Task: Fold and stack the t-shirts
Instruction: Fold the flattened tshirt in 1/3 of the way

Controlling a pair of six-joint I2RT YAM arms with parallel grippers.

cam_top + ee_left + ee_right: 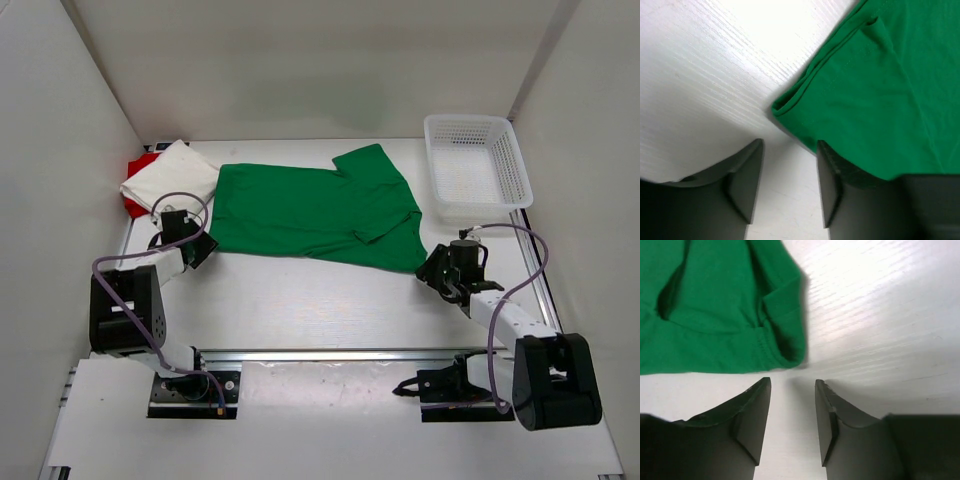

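Left gripper (789, 150) and right gripper (792, 385): jaws parted, nothing held, each over the bare white table (320, 305) just beside a near corner of the green cloth t-shirt (310, 210). The shirt lies spread mid-table, its edges doubled. A folded white t-shirt (172, 172) lies on the red t-shirt (138, 168), far left.

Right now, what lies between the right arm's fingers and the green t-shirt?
Just bare table: the right wrist view shows a strip of it separating the open fingers from the green t-shirt.
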